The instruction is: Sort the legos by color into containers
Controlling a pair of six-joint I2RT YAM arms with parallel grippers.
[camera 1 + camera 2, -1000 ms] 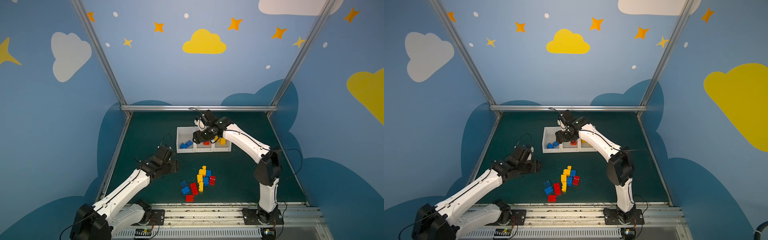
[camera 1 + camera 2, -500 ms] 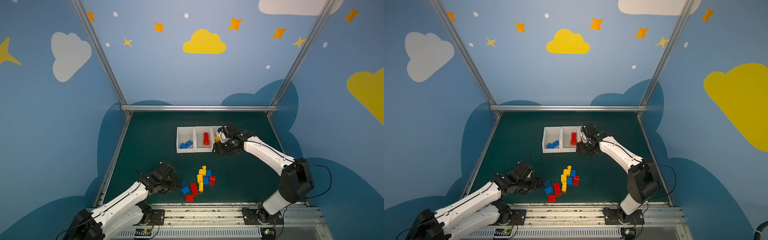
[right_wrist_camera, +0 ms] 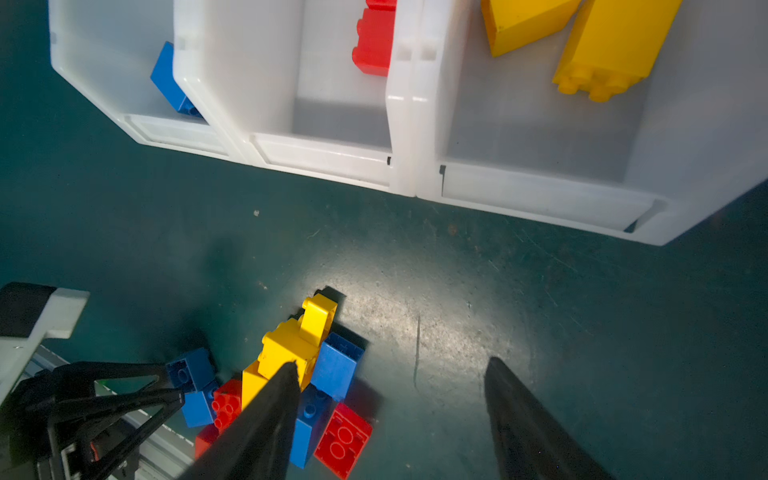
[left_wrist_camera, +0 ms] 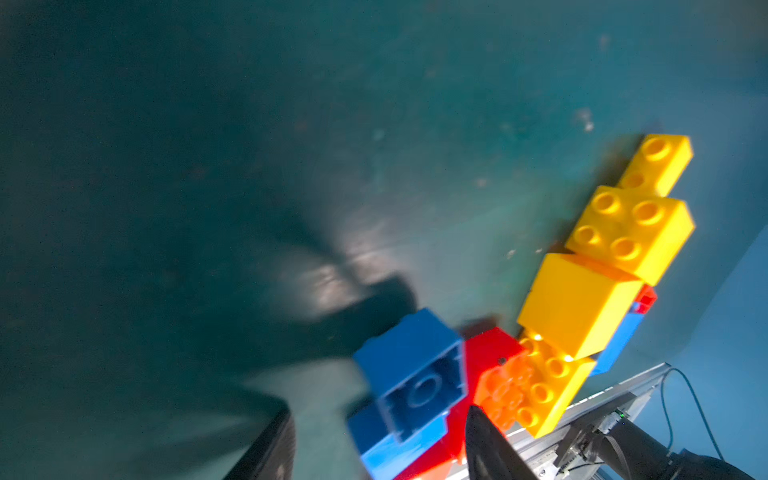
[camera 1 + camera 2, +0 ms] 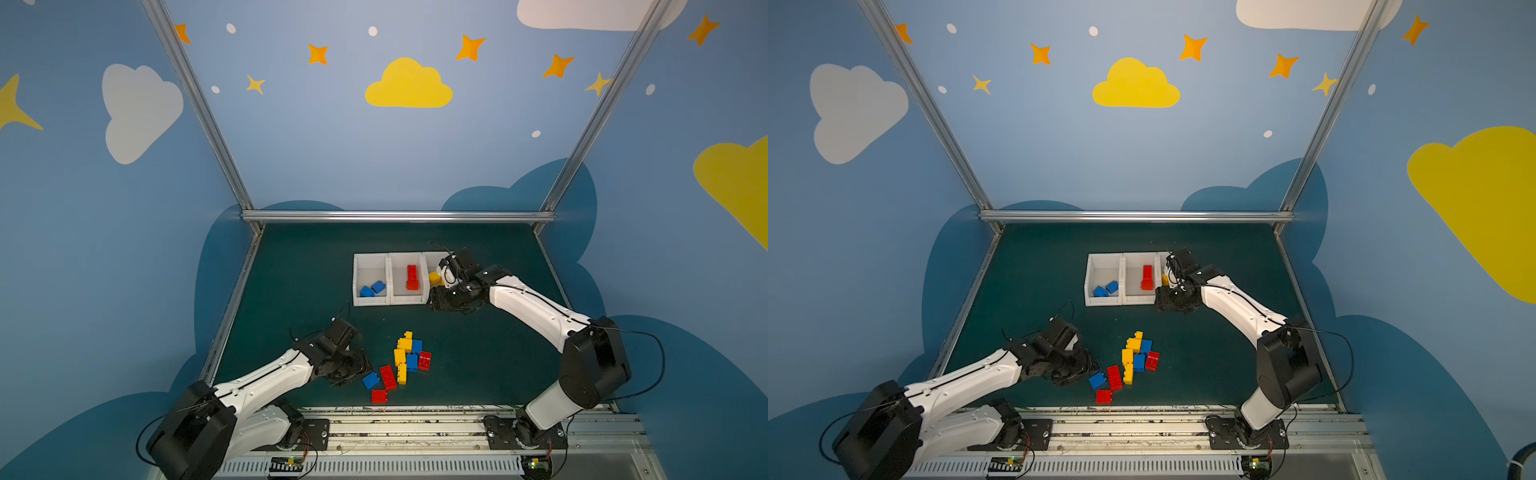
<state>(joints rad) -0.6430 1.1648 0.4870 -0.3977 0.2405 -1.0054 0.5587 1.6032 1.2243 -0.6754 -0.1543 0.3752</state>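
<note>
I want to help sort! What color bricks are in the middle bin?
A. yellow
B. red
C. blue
B: in both top views the middle bin holds only red bricks.

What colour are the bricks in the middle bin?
Red: the bricks in the middle bin show best in a top view.

White arm links (image 5: 266, 377), black joints (image 5: 594, 365), black hands (image 3: 392, 363), thin looping cables (image 5: 663, 361).
</note>
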